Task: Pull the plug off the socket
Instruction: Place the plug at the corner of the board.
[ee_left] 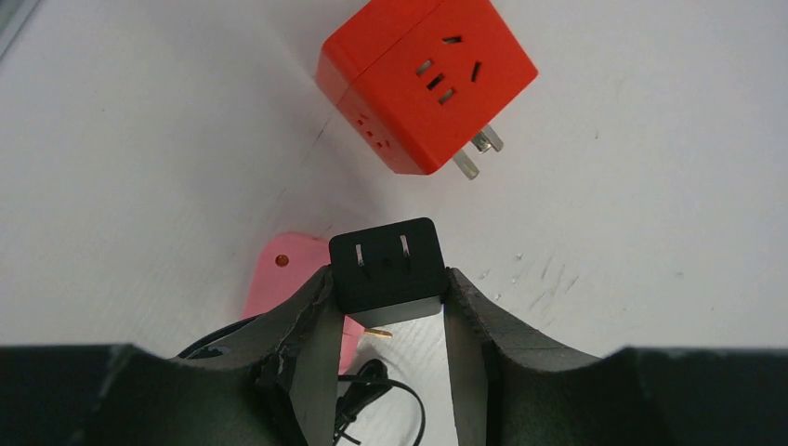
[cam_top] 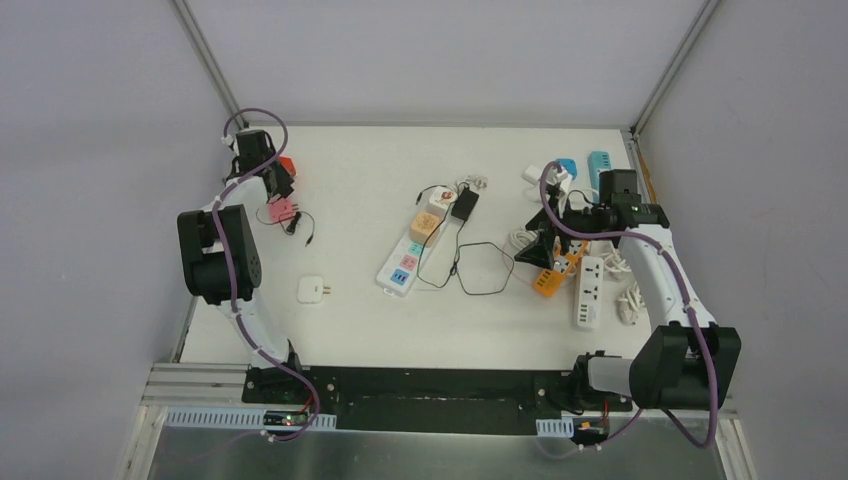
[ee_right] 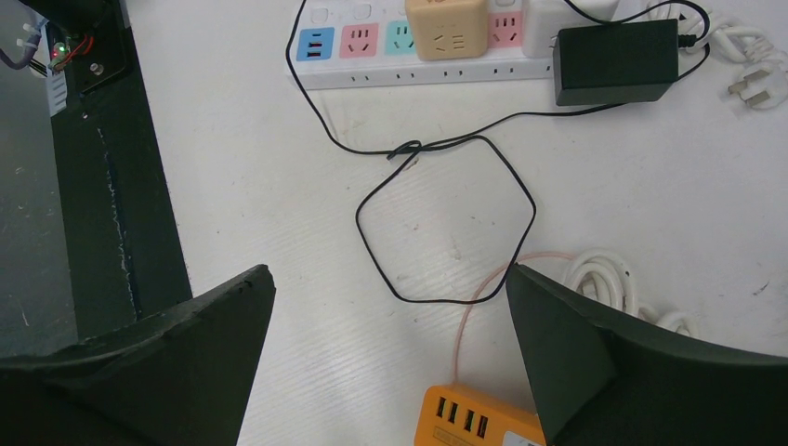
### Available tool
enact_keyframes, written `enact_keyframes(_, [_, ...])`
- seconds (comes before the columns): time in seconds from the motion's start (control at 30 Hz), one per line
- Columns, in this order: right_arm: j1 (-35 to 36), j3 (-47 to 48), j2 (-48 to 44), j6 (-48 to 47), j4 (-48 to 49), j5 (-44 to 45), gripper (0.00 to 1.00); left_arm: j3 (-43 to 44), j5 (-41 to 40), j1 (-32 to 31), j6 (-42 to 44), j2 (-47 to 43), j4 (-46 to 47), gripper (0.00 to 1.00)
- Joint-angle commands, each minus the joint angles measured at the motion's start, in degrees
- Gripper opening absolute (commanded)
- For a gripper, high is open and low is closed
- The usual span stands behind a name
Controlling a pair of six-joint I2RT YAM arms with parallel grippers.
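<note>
Now the black plug [ee_left: 387,269] sits pinched in my left claw [ee_left: 387,281], with the pink socket [ee_left: 279,277] at its eight o'clock and a red cube adapter [ee_left: 423,84] at twelve on the worktop [ee_left: 650,232]. My right claw [ee_right: 388,274] hangs spread wide over an orange power strip [ee_right: 474,418].

orange hub [ee_right: 476,418] cropped, pink socket [ee_left: 279,279] half hidden

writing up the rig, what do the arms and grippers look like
The left arm and right arm have white links, black joint housings and a purple cable looped along each. The left gripper and right gripper have broad, matte black wedge-shaped fingers.
</note>
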Motion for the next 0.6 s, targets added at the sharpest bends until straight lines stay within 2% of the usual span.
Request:
enact_keyframes(0.0, [-0.28, 1.58, 0.37, -1.77, 0.22, -0.48, 1.0, 2.79, 0.36, 1.36, -4.36, 0.88, -1.93, 0.14])
enact_keyframes(0.07, [-0.27, 1.61, 0.54, -1.82, 0.16, -0.39, 1.0, 3.07, 0.66, 1.63, -5.15, 1.63, -2.16, 0.23])
enact_keyframes(0.23, [-0.27, 1.61, 0.48, -1.97, 0.07, -0.18, 1.0, 4.12, 0.86, 2.33, -7.03, 3.08, -3.7, 0.35])
enact_keyframes(0.47, [-0.27, 1.6, 0.37, -2.11, 0.07, -0.21, 1.0, 4.19, 0.44, 2.72, -10.31, 1.26, -4.91, 0.64])
enact_keyframes(0.57, [-0.27, 1.61, 0.29, -2.06, 0.04, -0.16, 1.0, 4.03, 0.42, 2.66, -10.81, -0.57, -5.24, 0.66])
